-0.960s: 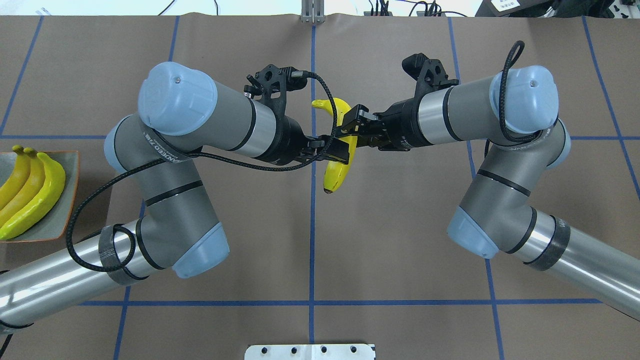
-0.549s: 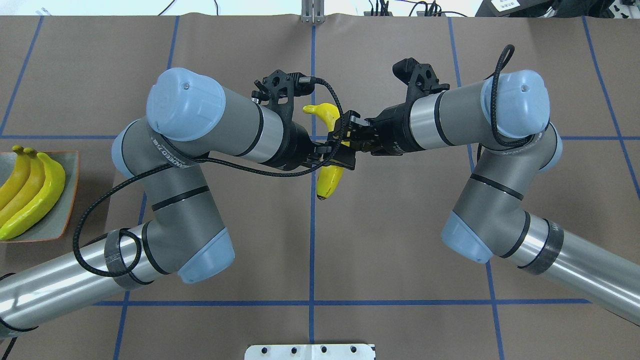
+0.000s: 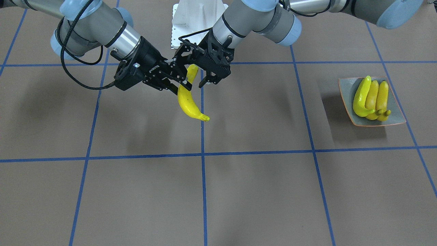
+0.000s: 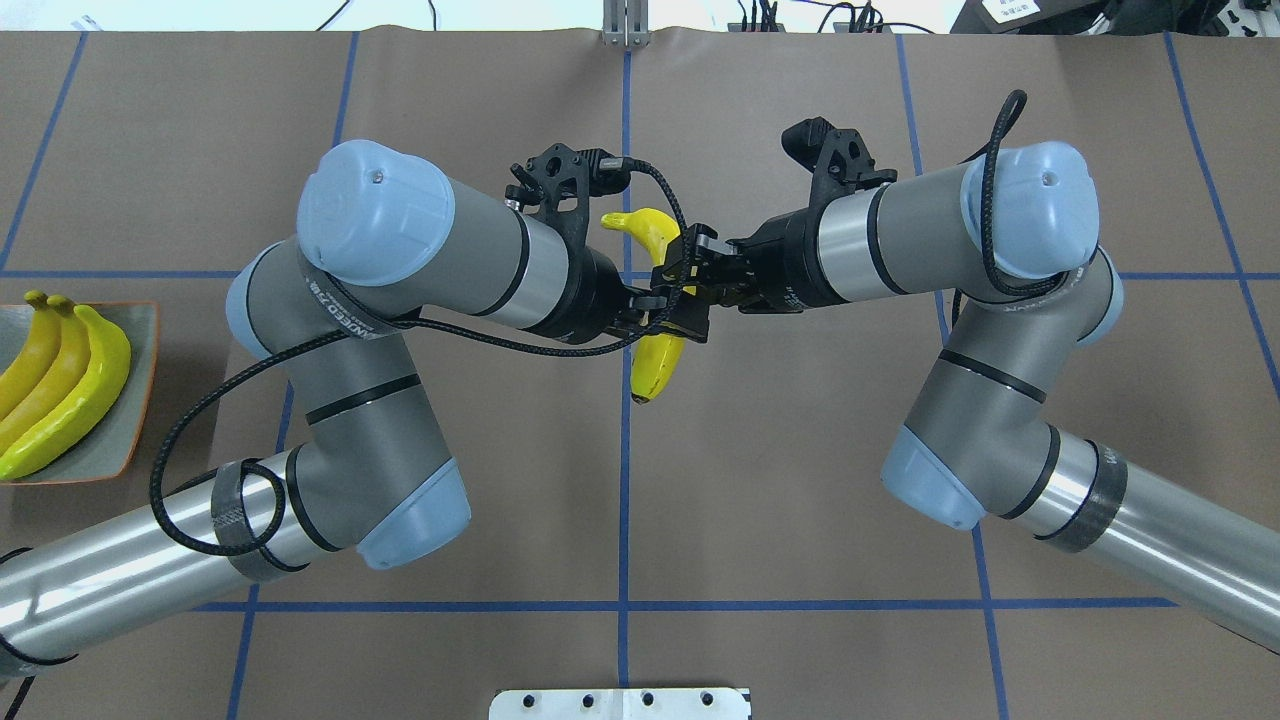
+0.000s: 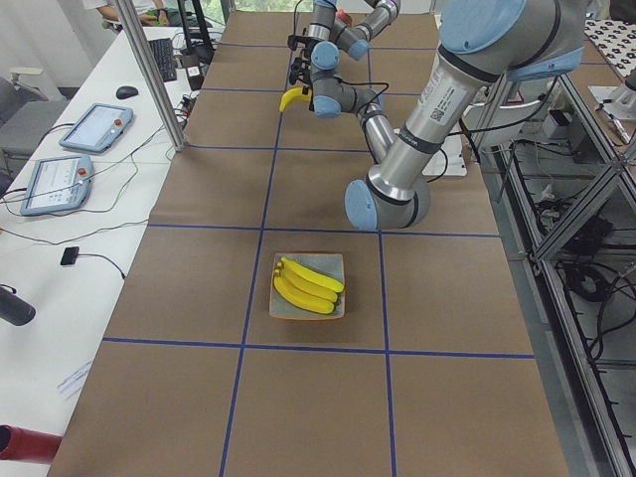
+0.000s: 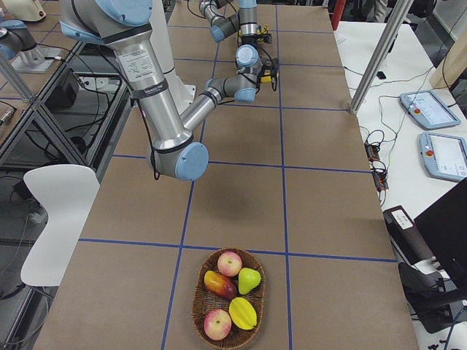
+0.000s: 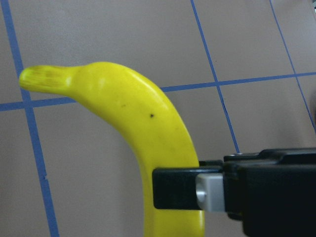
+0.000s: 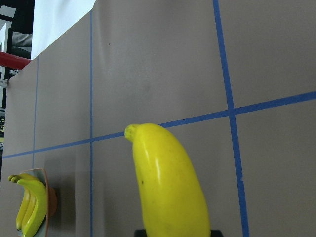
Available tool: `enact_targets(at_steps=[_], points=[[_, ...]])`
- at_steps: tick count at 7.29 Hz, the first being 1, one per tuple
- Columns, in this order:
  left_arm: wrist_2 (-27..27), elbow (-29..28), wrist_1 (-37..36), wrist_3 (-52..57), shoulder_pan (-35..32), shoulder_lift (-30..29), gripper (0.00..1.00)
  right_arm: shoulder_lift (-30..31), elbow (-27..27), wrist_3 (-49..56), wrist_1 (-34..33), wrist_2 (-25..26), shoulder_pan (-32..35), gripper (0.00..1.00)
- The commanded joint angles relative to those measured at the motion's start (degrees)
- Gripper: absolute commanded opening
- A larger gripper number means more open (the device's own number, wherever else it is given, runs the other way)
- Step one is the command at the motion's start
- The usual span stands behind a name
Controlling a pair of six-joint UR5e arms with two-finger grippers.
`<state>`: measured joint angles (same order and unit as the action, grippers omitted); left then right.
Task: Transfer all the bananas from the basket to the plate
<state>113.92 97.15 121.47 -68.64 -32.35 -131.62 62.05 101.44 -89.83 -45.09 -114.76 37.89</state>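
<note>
Hand-over above table (image 3: pixel 256 191) middle | right gripper (image 3: pixel 179 85) closed on banana (image 3: pixel 187 100) | left gripper (image 3: pixel 195 76) seems open around its upper end | plate (image 3: pixel 396 110) at left edge | we fear a drop if right releases early.

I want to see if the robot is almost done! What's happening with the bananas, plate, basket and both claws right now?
held banana: up in the air, off the table.
three bananas: lying side by side on the plate.
plate: flat on the table.
basket: no banana inside, only other fruit.
right gripper: shut on the held banana.
left gripper: right up against it; still wide open, starting to close.
</note>
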Motion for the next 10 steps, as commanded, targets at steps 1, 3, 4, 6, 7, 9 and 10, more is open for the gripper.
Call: enact_targets(at_steps=[1,3,4,6,7,9,10], points=[[-0.01,0.06,0.00,-0.09,0.00,0.13,0.22,0.00,-0.01,0.01,0.00,-0.89,-0.01,0.00],[-0.01,0.49,0.00,-0.52,0.09,0.31,0.00,0.09,-0.10,0.36,0.00,-0.90,-0.01,0.04],[-0.01,0.58,0.00,-0.62,0.09,0.31,0.00,0.26,-0.19,0.53,0.35,-0.90,-0.01,0.99],[-0.01,0.67,-0.35,-0.79,0.00,0.40,0.00,1.05,0.07,0.88,0.87,-1.08,0.34,1.00],[-0.01,0.85,-0.53,-0.71,-0.17,1.01,0.00,2.19,0.51,0.88,1.14,-0.90,0.52,1.00],[0.07,3.90,-1.14,0.08,-0.69,5.64,0.00,4.38,1.82,0.88,1.23,-0.81,1.92,1.00],[0.34,4.71,-1.40,2.96,-3.74,9.50,0.00,5.96,2.18,0.97,1.23,-0.55,2.62,1.00]])
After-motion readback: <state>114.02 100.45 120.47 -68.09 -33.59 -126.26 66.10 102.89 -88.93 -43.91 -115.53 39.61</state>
